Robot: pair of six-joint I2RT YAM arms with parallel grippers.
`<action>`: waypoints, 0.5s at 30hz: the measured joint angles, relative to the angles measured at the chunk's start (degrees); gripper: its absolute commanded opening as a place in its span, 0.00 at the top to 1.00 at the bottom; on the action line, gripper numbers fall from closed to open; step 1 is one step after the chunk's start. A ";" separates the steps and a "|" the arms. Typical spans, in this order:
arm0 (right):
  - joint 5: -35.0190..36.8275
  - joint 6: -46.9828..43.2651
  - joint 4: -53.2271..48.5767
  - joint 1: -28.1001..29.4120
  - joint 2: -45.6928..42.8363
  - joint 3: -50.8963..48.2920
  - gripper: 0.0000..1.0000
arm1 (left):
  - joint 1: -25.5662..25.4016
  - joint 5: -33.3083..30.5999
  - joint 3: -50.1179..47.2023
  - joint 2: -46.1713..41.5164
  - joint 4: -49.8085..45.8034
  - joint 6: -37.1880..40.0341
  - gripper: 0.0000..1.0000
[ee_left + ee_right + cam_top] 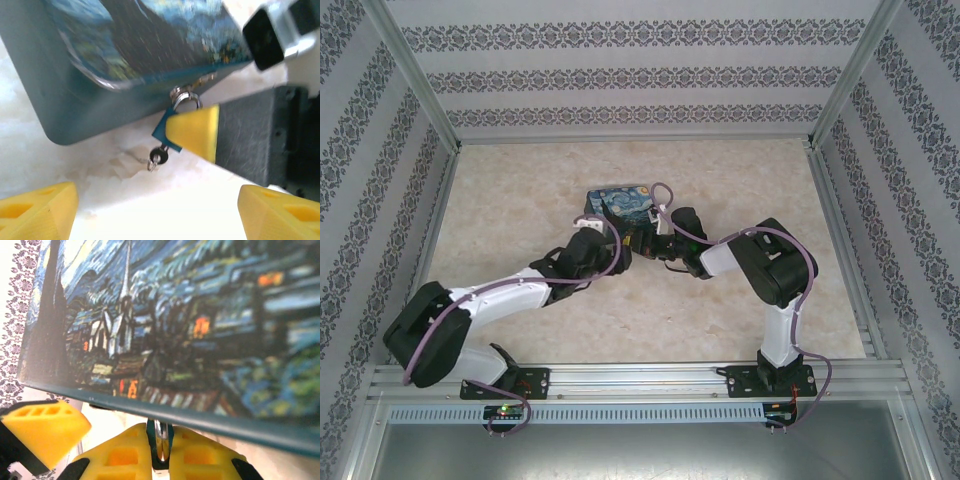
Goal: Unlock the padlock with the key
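1. Two arms reach in over the surface [520, 200] and meet at the near side of the box [620, 200], which lies flat with its painted lid up, about the middle of the surface.
2. Seen from the left wrist, the padlock [163, 131] hangs at the box's teal side wall, just under the lid's edge. Its silvery shackle loops through a small fitting on that wall, and its bluish body points down and away from the box.
3. The right gripper [160, 436] is clamped on the padlock. In the right wrist view its two yellow fingers [120, 455] are pressed together with the lock's bluish body and silvery metal between them, right below the box's edge.
4. From the left wrist, one of those yellow fingers covers most of the padlock's body, leaving a blue corner and the shackle showing.
5. The key [160, 154] sits just below that blue corner and touches it. A little wire ring hangs from its lower end, above the surface. How deep it sits in the lock cannot be told.
6. The left gripper [157, 195] has its fingers spread wide apart and grips nothing. Its two yellow tips stand at the bottom corners of its own view, with the key and padlock beyond the gap between them.
7. One left finger also shows in the right wrist view, beside the right gripper and apart from it.
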 measured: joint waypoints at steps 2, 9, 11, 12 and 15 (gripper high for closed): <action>-0.52 0.00 0.07 -0.28 0.00 -0.04 1.00 | 2.14 2.84 -1.31 -1.14 2.10 -2.03 0.18; -1.49 0.02 0.09 -0.66 0.00 -0.09 1.00 | 6.82 13.86 -8.17 0.13 13.38 -9.11 0.30; -1.70 0.02 0.11 -0.66 0.00 -0.09 1.00 | 7.21 16.68 -9.84 1.88 17.62 -10.82 0.33; -1.79 0.04 0.11 -0.66 0.00 -0.09 1.00 | 7.50 17.81 -10.58 2.93 19.65 -11.67 0.35; -2.14 0.22 0.20 -0.66 0.00 -0.09 1.00 | 8.31 20.81 -12.11 6.51 25.86 -13.92 0.40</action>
